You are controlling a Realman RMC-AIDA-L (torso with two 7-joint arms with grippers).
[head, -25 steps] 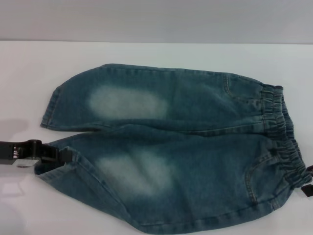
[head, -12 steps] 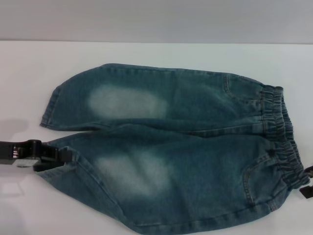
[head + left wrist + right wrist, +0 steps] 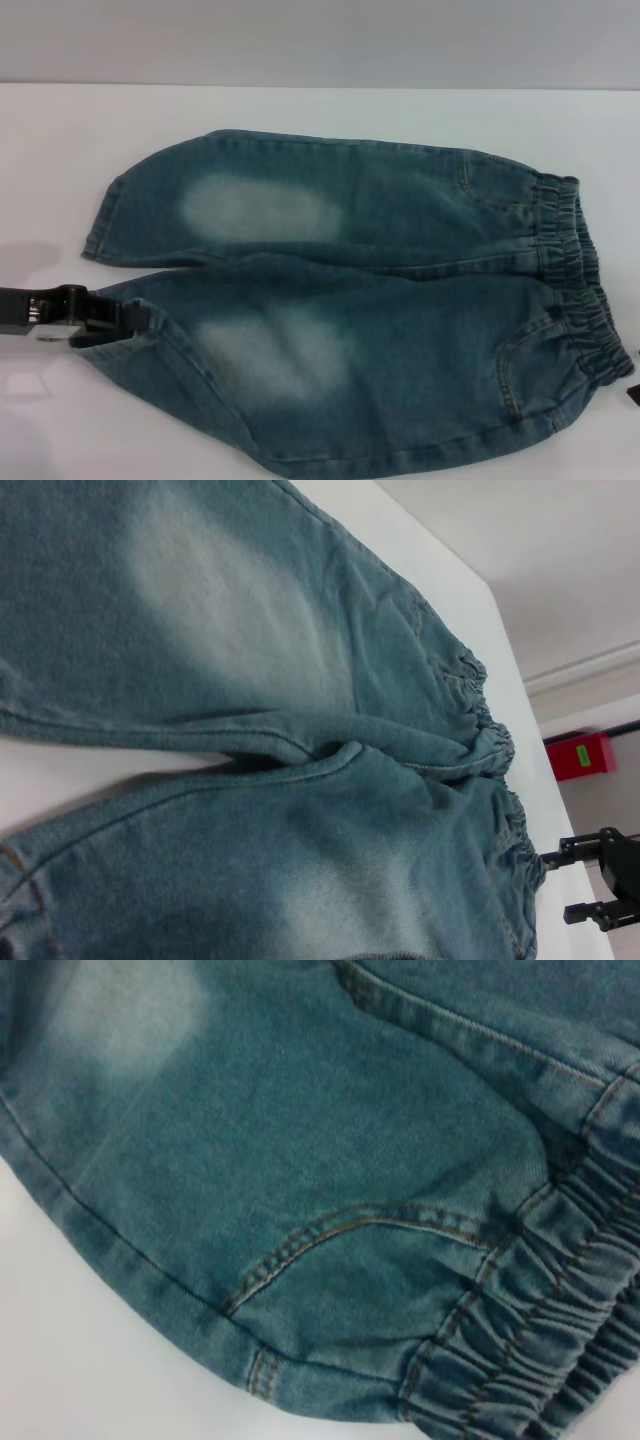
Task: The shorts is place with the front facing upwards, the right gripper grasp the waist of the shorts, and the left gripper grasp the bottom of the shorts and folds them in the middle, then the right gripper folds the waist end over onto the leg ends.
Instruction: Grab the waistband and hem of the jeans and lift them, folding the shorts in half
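The denim shorts [image 3: 350, 300] lie flat, front up, on the white surface [image 3: 300, 110], the ruffled elastic waist [image 3: 575, 270] toward the robot's right and the leg ends [image 3: 100, 215] toward its left. The left claw [image 3: 135, 318] sits at the near leg's hem [image 3: 105, 335], seemingly pinching its edge, though I cannot tell for sure that it is clamped. The right claw [image 3: 590, 880] waits just off the waistband's near corner, fingers apart. Denim like this is soft and limp yet fairly heavy; it should sag and crease when lifted. The thick stitched hem and gathered waistband offer the firmest holds.
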